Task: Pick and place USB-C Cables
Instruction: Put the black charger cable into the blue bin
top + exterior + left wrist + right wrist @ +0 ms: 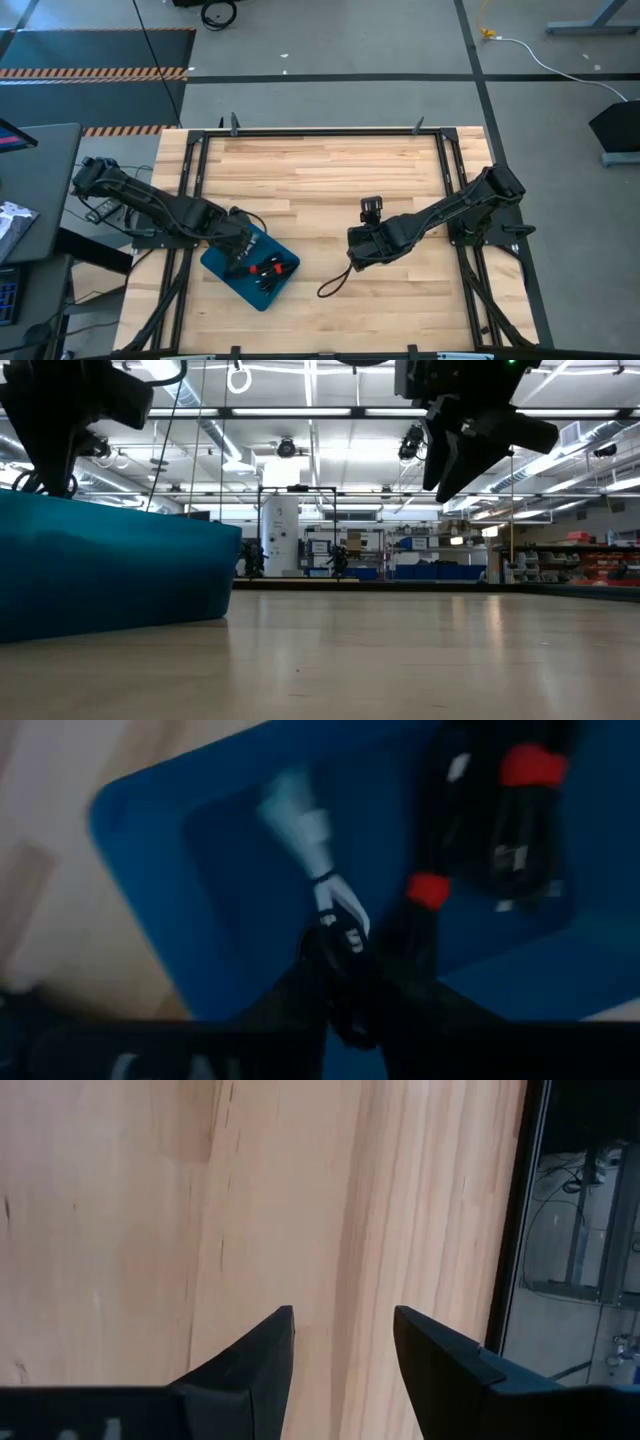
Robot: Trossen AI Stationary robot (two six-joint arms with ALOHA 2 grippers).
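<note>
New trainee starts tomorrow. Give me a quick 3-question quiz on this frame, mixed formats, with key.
1. True or false: the right gripper is open over bare wood.
2. Where is the left gripper? A) over the blue tray B) at the table's far edge C) beside the right arm
3. Fill in: the cables in the tray show ___ bands.

Key: 1 true; 2 A; 3 red.

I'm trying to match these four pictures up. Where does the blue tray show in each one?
High view: blue tray at lower left, under the left gripper.
Low view: its wall fills the left side.
Left wrist view: its floor fills most of the picture.
Right wrist view: not in it.
Shared landmark: the wooden table.
</note>
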